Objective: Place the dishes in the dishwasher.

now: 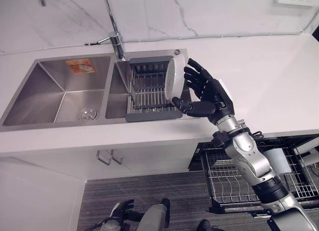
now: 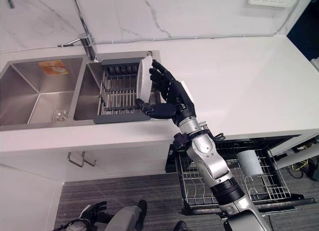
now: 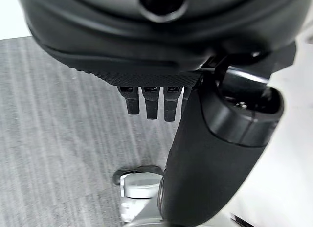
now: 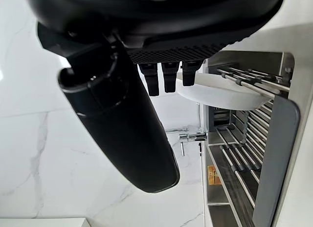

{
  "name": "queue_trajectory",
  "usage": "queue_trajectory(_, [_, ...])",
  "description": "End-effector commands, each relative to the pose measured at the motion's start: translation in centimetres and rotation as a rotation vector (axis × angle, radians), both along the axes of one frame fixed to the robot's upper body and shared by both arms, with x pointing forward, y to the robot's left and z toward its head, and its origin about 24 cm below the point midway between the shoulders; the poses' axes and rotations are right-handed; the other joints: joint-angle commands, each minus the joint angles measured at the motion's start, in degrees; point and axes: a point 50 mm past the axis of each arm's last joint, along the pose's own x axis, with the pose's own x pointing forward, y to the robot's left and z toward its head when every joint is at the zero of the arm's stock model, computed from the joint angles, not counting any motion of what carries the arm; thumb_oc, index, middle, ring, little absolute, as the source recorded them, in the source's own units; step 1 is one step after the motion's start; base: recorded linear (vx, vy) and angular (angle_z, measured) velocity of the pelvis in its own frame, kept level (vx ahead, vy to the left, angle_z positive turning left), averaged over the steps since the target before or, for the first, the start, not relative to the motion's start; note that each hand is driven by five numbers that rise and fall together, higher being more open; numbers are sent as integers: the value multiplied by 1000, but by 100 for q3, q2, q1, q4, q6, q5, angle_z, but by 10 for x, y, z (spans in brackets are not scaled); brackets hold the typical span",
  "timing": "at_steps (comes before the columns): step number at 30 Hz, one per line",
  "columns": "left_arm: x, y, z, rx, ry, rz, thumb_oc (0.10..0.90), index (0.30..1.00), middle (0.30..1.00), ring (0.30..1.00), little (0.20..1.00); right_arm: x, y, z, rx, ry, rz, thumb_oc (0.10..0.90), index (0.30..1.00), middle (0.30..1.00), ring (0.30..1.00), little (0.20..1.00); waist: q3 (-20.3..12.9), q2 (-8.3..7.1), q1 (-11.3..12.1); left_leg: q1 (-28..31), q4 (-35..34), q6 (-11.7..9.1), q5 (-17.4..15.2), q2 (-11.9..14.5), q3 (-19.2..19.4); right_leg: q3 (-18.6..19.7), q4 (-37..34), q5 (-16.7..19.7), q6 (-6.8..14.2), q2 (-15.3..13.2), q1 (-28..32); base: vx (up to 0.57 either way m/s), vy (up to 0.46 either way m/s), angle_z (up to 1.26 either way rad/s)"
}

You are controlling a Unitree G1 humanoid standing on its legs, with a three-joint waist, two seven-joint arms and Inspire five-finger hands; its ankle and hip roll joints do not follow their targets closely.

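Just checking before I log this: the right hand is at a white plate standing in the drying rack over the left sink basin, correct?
Not quite. The rack sits over the right basin, not the left; the left eye view shows it. The left basin holds no rack. The rest stands: the right hand is at the white plate standing on edge in the rack.

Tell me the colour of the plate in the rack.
White. The plate stands on edge in the grey rack; it shows best in the left eye view.

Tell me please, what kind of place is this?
Most likely a home kitchen: a double steel sink with a tap, a white plate standing in a drying rack, and an open dishwasher rack below the counter.
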Motion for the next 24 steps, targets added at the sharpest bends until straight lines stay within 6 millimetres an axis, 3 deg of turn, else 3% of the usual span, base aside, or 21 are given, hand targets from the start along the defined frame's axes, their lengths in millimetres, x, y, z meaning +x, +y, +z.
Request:
queue_trajectory(1, [-4, 17, 4, 73, 18, -91, 800, 900, 900, 900, 900, 0, 10, 54, 83, -246, 7, 800, 900, 900, 900, 900, -316, -11, 9, -276, -453, -343, 85, 297, 283, 345, 353, -899, 110, 79, 496, 28, -1, 18])
queue_trajectory(11, [-13, 19, 2, 80, 39, -107, 800, 900, 900, 900, 900, 2, 9, 63, 134, -311, -93, 800, 900, 900, 900, 900, -299, 44, 152, -376, -453, -343, 156, 273, 246, 296, 353, -934, 105, 98, 562, 21, 1, 7])
queue_trajectory(24, [-21, 21, -1, 78, 65, -101, 800, 900, 900, 900, 900, -14, 7, 85, 186, -439, -69, 800, 900, 900, 900, 900, -273, 44, 85, -351, -453, -331, 145, 240, 199, 453, 353, -897, 122, 119, 489, 4, -3, 1])
